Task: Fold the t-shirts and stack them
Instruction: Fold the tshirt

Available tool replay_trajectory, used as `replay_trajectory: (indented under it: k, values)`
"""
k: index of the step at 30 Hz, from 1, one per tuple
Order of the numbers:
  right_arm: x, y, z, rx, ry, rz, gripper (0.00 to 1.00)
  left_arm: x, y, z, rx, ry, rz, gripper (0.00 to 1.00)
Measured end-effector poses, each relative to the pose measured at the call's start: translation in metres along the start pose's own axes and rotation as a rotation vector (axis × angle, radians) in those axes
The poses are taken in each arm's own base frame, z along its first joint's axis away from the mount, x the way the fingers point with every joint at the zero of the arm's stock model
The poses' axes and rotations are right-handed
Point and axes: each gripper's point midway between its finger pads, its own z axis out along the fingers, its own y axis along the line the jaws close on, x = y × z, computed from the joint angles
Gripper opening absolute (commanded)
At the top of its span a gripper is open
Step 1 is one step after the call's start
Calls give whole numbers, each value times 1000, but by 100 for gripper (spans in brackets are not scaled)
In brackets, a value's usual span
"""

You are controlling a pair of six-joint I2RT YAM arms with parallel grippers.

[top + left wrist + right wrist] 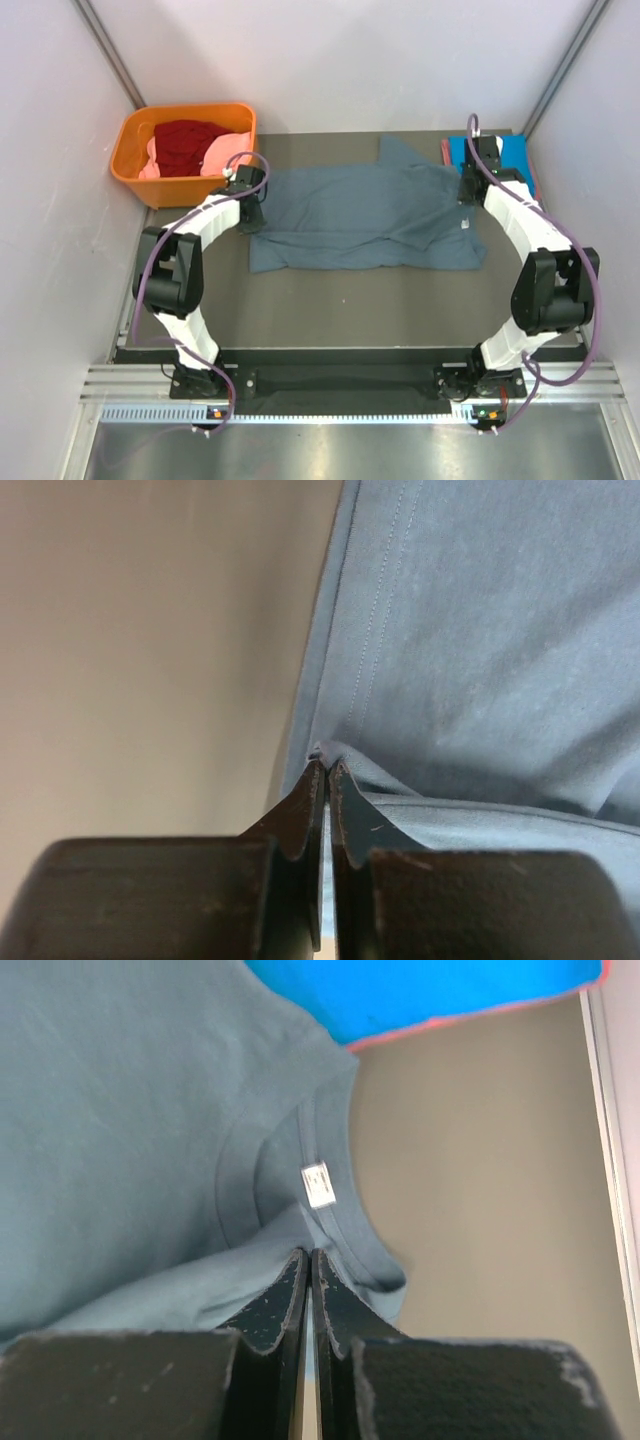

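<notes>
A large slate grey-blue t-shirt (365,215) lies spread across the table, partly folded along its near edge. My left gripper (252,215) is at the shirt's left edge. In the left wrist view it (327,767) is shut on a pinch of the hem (420,680). My right gripper (467,193) is at the shirt's right end. In the right wrist view it (309,1256) is shut on cloth beside the collar, just below the white tag (318,1184). A folded bright blue t-shirt (517,152) lies on a salmon-red one (445,152) at the back right.
An orange basket (132,165) stands at the back left, holding a dark red t-shirt (185,145) and a pink one (230,155). White walls close in on both sides. The bright blue t-shirt (430,985) lies just beyond the collar.
</notes>
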Motion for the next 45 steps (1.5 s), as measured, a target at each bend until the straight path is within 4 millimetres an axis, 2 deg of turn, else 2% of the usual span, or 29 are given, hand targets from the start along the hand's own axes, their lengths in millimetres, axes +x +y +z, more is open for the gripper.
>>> replay_trajectory:
  k: [2,5,6,7,9,13,17,20,23,25,30,33,37,45]
  values:
    - [-7,4,1,-16,-5,-4,4,-1,0,-1,-8,9,17,23]
    - [-22,17,7,-69,-12,-10,7,-6,-4,-2,-23,1,45,31]
    - [-26,23,11,-87,-10,-12,9,-7,-6,-2,-28,-7,57,42]
    - [-28,27,14,-101,-6,-13,12,-7,-6,-3,-32,-10,66,47]
    - [-31,37,24,-129,11,-19,14,-5,-11,-7,-29,-15,97,49]
    - [-25,51,33,-187,64,-28,36,9,-27,-24,-4,-3,190,49]
    - [-13,53,28,-197,116,9,40,28,-49,-53,106,3,244,47]
    - [8,43,21,-170,150,69,41,45,-47,-71,179,25,240,47]
    - [56,18,7,-122,221,141,41,66,-37,-76,218,56,209,48]
    - [85,-1,2,-88,271,198,41,82,-29,-71,225,96,170,48]
    - [136,-39,7,-33,350,367,40,121,-7,-50,207,205,40,49]
    - [161,-47,6,-21,383,433,40,132,-1,-45,185,219,7,52]
    - [166,-39,11,-63,378,475,40,126,-2,-41,173,187,-21,52]
    - [154,-32,27,-100,323,499,39,116,6,-31,111,131,-33,51]
